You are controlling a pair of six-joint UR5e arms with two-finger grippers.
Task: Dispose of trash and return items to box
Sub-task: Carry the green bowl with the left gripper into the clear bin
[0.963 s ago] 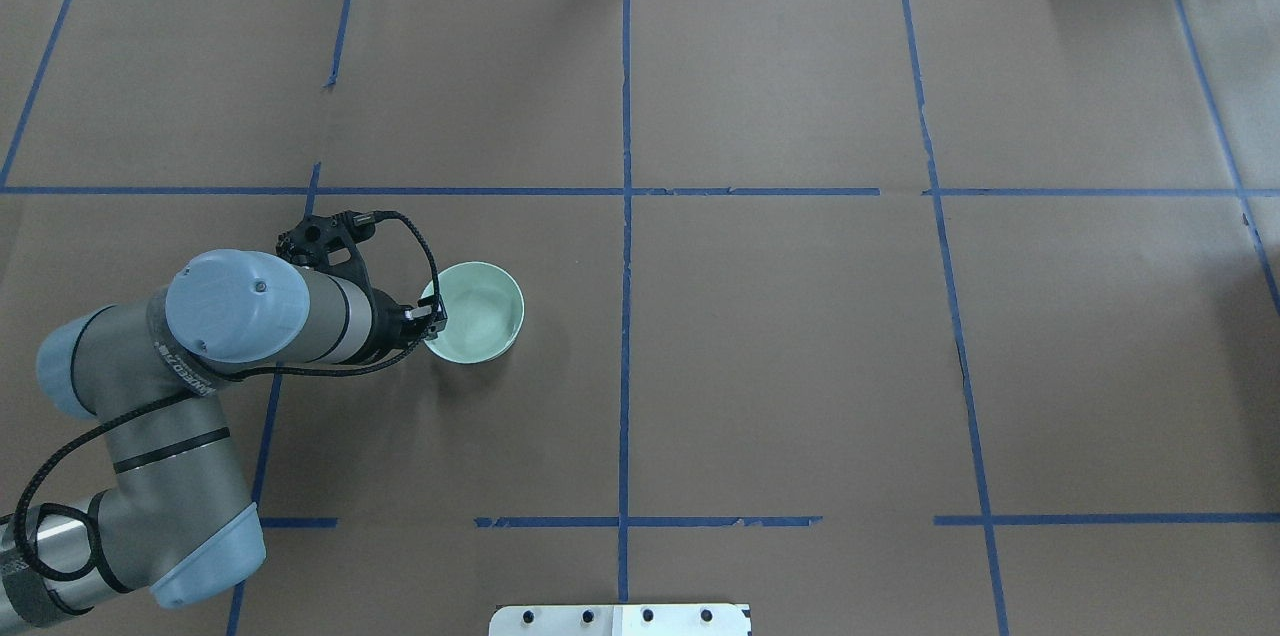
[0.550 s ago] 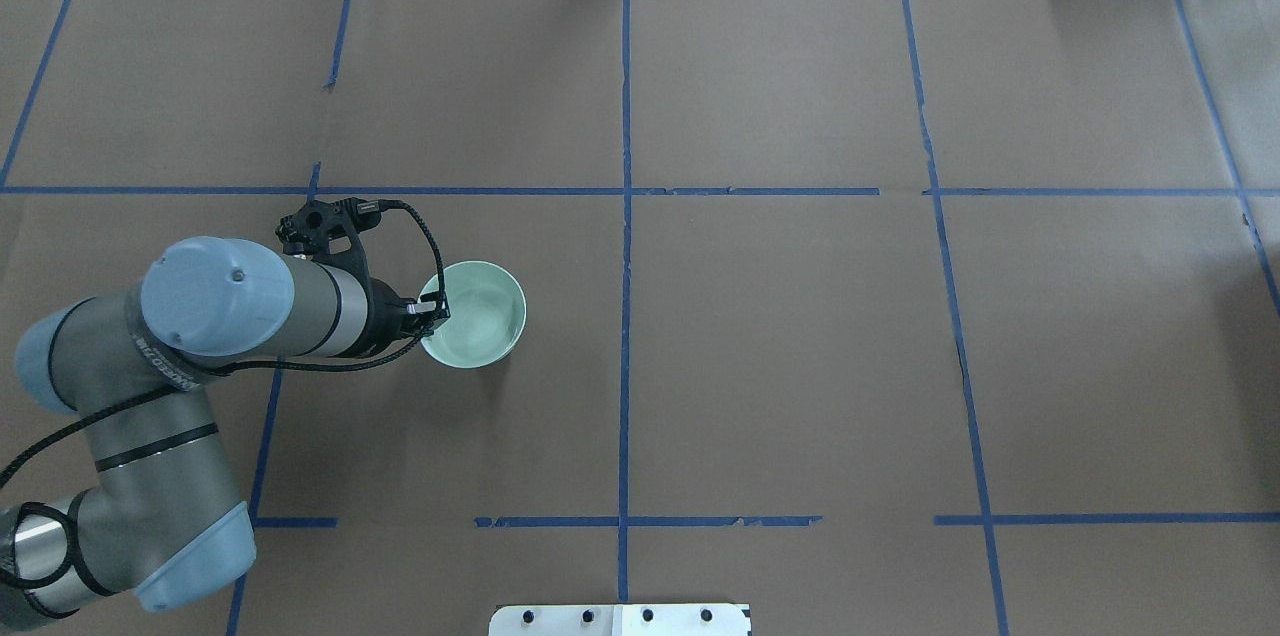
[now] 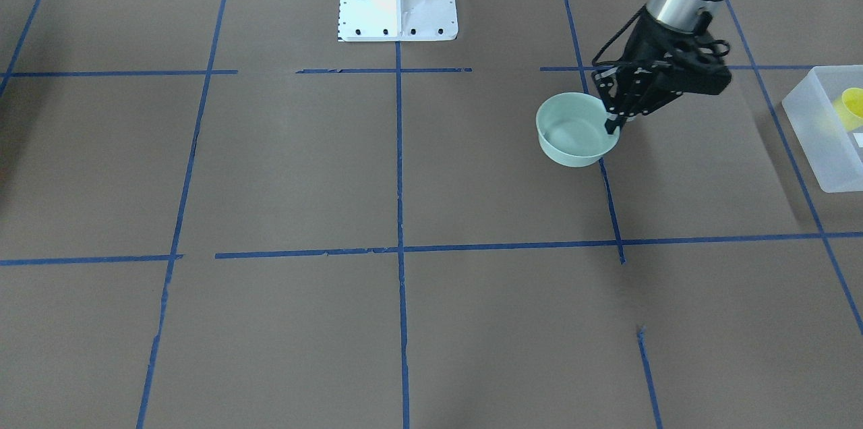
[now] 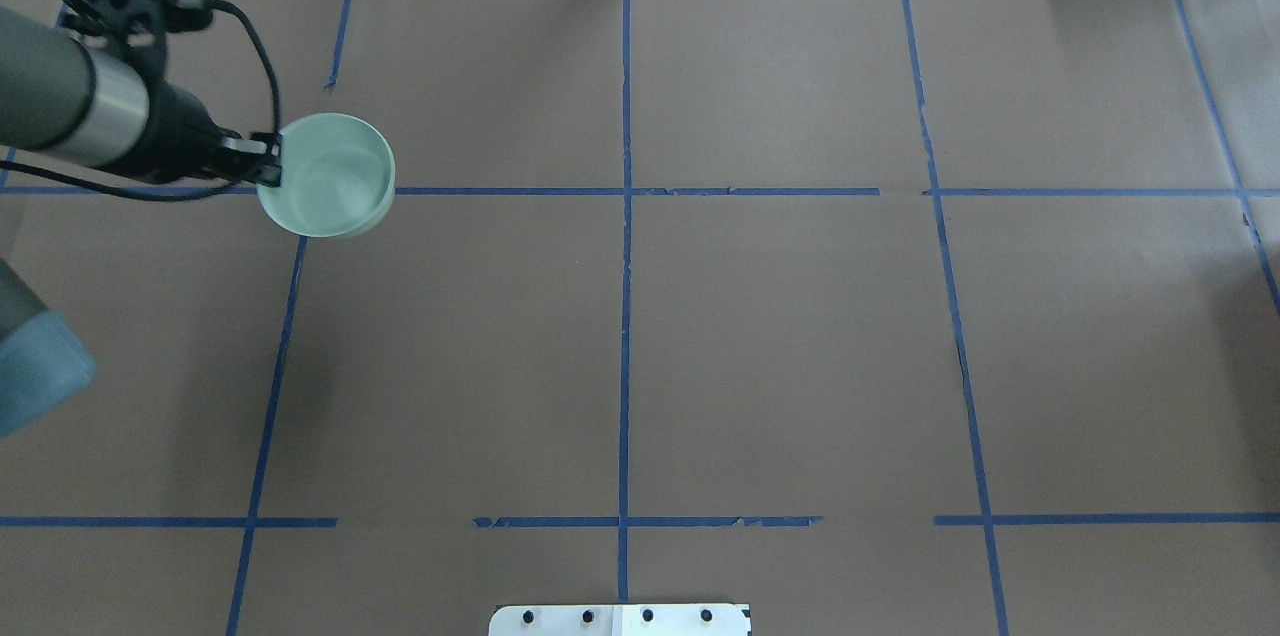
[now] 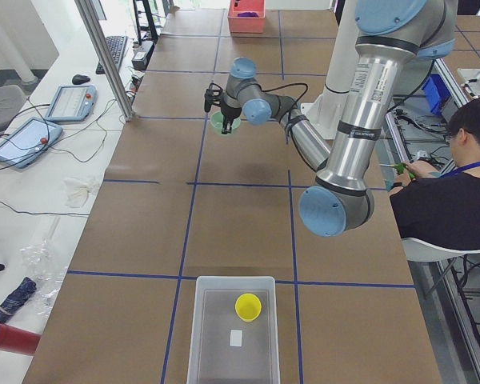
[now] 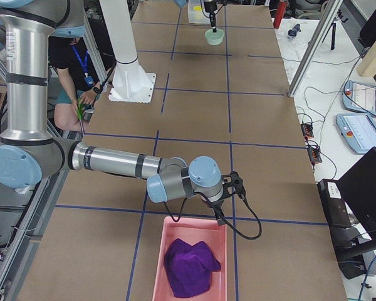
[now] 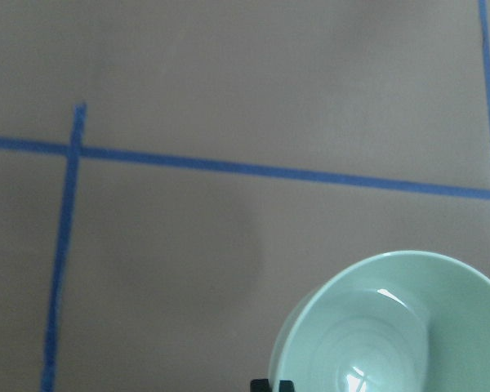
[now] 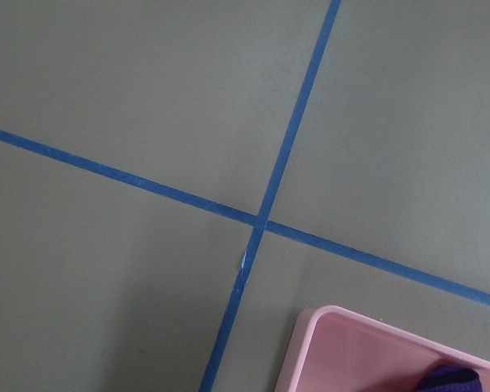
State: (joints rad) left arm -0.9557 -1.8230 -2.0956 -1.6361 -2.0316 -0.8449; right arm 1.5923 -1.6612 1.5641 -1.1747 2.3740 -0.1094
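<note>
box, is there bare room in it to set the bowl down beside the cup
Yes. The box is bare from the yellow cup to its end nearest the exterior left camera, with only the white label there, and along the wall away from the robot. It is crowded only around the cup; the bowl should fit.

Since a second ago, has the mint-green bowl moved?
Yes. In the overhead view the mint-green bowl, held by the left gripper, went from below the horizontal blue tape line to over it, and leftward.
</note>
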